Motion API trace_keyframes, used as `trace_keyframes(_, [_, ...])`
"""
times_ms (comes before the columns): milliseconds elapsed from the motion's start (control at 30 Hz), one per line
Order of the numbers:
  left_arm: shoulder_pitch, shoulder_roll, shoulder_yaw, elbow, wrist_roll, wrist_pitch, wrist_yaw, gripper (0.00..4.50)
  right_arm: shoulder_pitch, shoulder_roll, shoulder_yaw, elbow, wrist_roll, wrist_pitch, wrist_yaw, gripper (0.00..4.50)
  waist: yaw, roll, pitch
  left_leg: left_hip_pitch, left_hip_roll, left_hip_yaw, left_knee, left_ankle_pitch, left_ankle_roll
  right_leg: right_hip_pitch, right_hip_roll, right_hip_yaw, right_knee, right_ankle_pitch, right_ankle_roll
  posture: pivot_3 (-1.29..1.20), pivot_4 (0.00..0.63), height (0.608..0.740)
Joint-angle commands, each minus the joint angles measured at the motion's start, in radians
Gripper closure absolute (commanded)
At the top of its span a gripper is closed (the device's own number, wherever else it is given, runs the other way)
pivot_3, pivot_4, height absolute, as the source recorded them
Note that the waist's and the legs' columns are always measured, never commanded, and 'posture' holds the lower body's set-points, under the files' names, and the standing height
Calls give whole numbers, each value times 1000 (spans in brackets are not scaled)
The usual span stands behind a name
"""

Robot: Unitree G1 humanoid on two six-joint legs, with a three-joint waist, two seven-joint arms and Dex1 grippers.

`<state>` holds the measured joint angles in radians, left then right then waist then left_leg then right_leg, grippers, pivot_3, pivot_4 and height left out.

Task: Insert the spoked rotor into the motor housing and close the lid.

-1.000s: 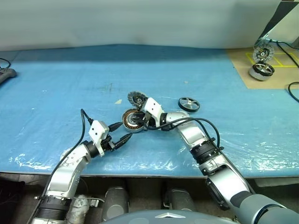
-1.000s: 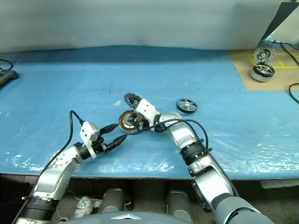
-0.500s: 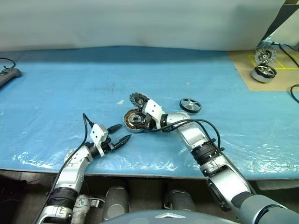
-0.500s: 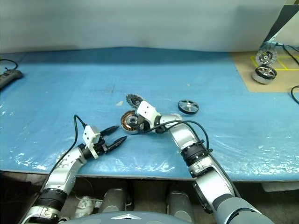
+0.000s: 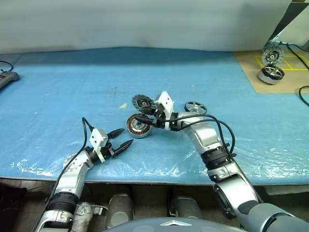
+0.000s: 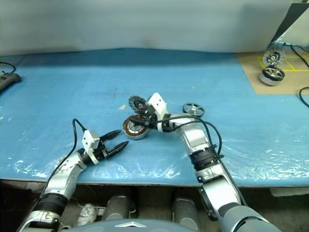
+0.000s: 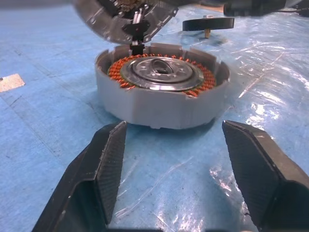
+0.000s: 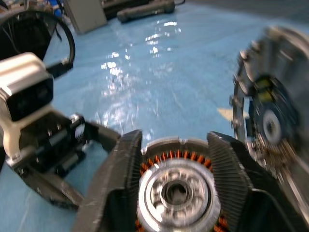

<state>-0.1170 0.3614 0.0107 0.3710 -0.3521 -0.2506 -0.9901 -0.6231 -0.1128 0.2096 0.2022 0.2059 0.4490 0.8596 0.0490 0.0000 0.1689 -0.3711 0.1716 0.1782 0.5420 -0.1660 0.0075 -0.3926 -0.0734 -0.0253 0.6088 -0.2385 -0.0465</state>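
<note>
Motor housing [image 5: 139, 125] sits flat on the blue desk [image 5: 58, 96] at frame centre, copper windings up, nothing in it yet. Lid [image 5: 143, 102] stands tilted up just behind it, hinged to the rim. Spoked rotor [image 5: 195, 107] lies flat to the right of centre, apart from the housing – not inserted.

Right gripper [image 5: 155, 116] hangs over the housing's right side, jaws partly apart, empty; in its wrist view the 2 fingers straddle the hub without visibly touching. Left gripper [image 5: 120, 137] sits low at lower left, just in front of the housing, jaws wide apart, empty.

Risks:
- Lid is held up by its hinge – a brush from the right arm or its cable could drop it onto the open housing, blocking the rotor.
- Right arm reaching right for the rotor may drag its cable across the housing and shift it.
- Plastic-covered desk looks slick, so the housing could slide unless the left jaws brace it.
- Rotor is thin and flat; pinch may slip.
</note>
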Motion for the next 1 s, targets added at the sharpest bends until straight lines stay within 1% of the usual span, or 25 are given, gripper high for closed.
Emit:
trace_keyframes(33, [-3,23,18,-13,10,8,5,1105,-37,40,-18,-47,52,19,-19,3679,0,0,0,0,0,0,0,0,0,-1,0,0,0,0,0,0,150,740])
trace_keyframes(67, [-3,30,20,-13,13,-8,-2,1105,-35,38,-2,-46,40,16,-17,4097,0,0,0,-2,0,0,0,0,0,-2,0,0,-1,0,0,0,150,740])
trace_keyframes(100, [-3,40,27,-24,10,-8,-3,1105,-33,34,21,-34,11,-3,-23,4411,0,0,0,-4,0,0,0,0,0,-3,0,0,-1,0,0,0,150,740])
trace_keyframes(133, [-3,52,35,-41,2,0,-6,1105,-30,30,39,-16,-10,-17,-25,4489,0,-1,0,-5,0,0,0,0,0,-5,0,0,-1,0,0,0,150,740])
trace_keyframes(267, [1,92,54,-121,-27,57,-1,1105,-10,5,96,31,-73,-49,-38,4489,-2,-1,0,-14,0,0,1,2,-3,-13,0,-1,-1,0,0,0,150,740])
trace_keyframes(400, [-2,102,60,-219,-41,138,34,1105,-1,-4,101,67,-92,-90,-45,4489,-2,-2,1,-15,-1,0,1,2,-3,-13,0,-1,-1,0,0,0,150,740])
trace_keyframes(600, [25,89,41,-342,-36,232,83,1105,-9,-21,107,113,-104,-111,-42,4489,-4,-2,1,-15,0,0,3,1,-2,-12,0,-1,0,0,0,0,150,740])
trace_keyframes(700, [28,85,34,-374,-31,263,101,1105,-24,-17,108,165,-123,-133,-62,4489,-7,-2,1,-14,0,0,3,1,-1,-12,0,-1,0,0,0,0,150,740])
trace_keyframes(833, [31,82,30,-381,-28,276,107,1105,-27,-2,137,125,-138,-129,-59,4489,-7,-2,1,-14,0,0,3,1,-1,-12,0,-1,1,0,0,0,150,740])
trace_keyframes(900, [30,81,29,-379,-27,280,109,1105,-35,3,146,144,-157,-134,-67,4489,-7,-3,1,-14,0,0,4,1,0,-12,0,-1,1,0,0,0,150,740])
trace_keyframes(1000, [24,76,23,-366,-20,276,108,1105,-60,-14,205,233,-263,-184,-111,4489,-9,-3,1,-13,0,0,4,0,0,-12,0,-1,2,0,0,0,150,740])
